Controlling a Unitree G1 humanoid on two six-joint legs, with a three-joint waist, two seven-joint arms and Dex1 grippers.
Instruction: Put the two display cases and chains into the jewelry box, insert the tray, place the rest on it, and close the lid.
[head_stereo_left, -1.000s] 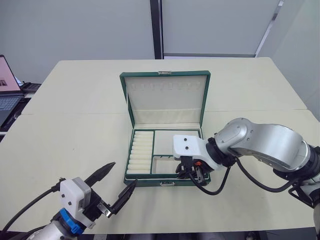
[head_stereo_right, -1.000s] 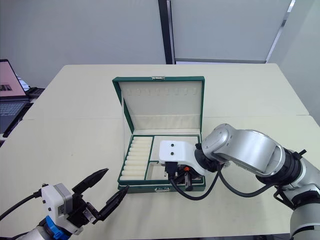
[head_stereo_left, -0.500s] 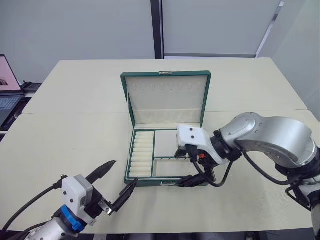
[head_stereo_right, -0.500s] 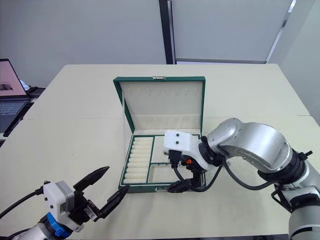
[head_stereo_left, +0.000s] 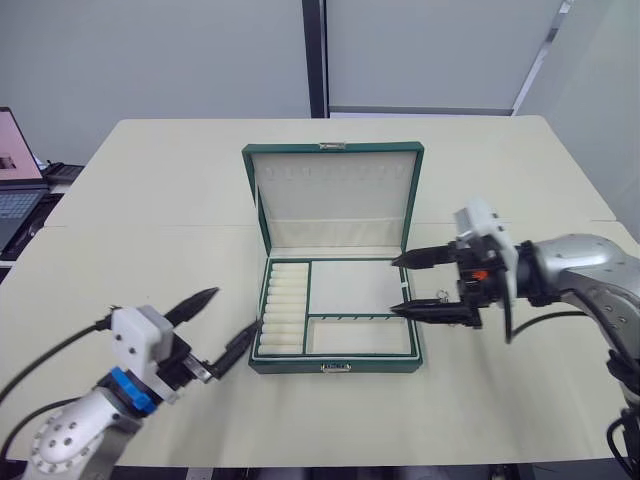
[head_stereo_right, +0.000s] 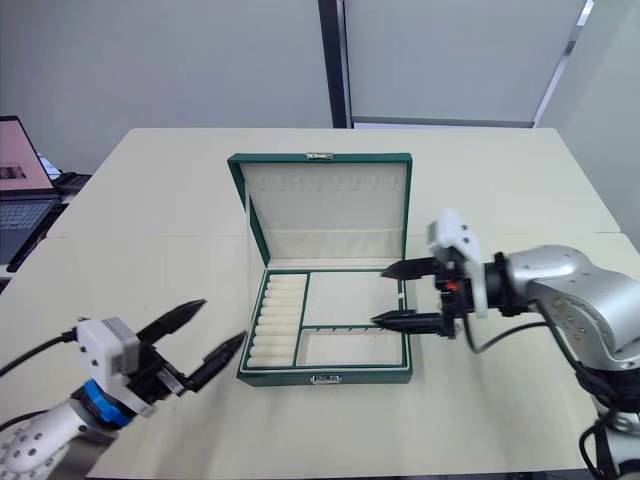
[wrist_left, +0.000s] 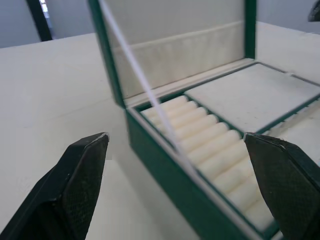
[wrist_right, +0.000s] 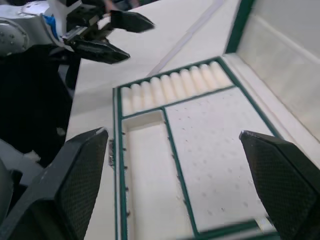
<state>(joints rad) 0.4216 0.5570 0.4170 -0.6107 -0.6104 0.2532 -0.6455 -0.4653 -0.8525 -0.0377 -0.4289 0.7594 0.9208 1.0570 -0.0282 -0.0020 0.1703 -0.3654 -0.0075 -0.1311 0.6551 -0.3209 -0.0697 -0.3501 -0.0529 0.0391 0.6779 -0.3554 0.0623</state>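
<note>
Box (head_stereo_left: 335, 366): dark green, rectangular, small silver clasp on its front wall; it stands between the two sets of fingers, its right wall just beside the right fingers.
Tray (head_stereo_left: 355, 290): cream, green-edged, seated inside the box; a column of ribbed ring rolls on the side toward the left fingers, a wide flat section and a narrow front section toward the right fingers.
Lid (head_stereo_left: 335, 195): hinged, upright, cream-lined, with a row of small hooks and a pocket; it rises behind the tray, beyond both sets of fingers.
Left fingers (head_stereo_left: 217, 319): black, tapered, spread apart, holding nothing, near the box's front left corner.
Right fingers (head_stereo_left: 408, 285): black, pointed, spread apart, empty, tips over the box's right edge.
Surface (head_stereo_left: 150, 250): pale cream, smooth, matte.
Room: grey wall with a dark vertical post; a laptop (head_stereo_left: 12, 160) well off beyond the left fingers.
</note>
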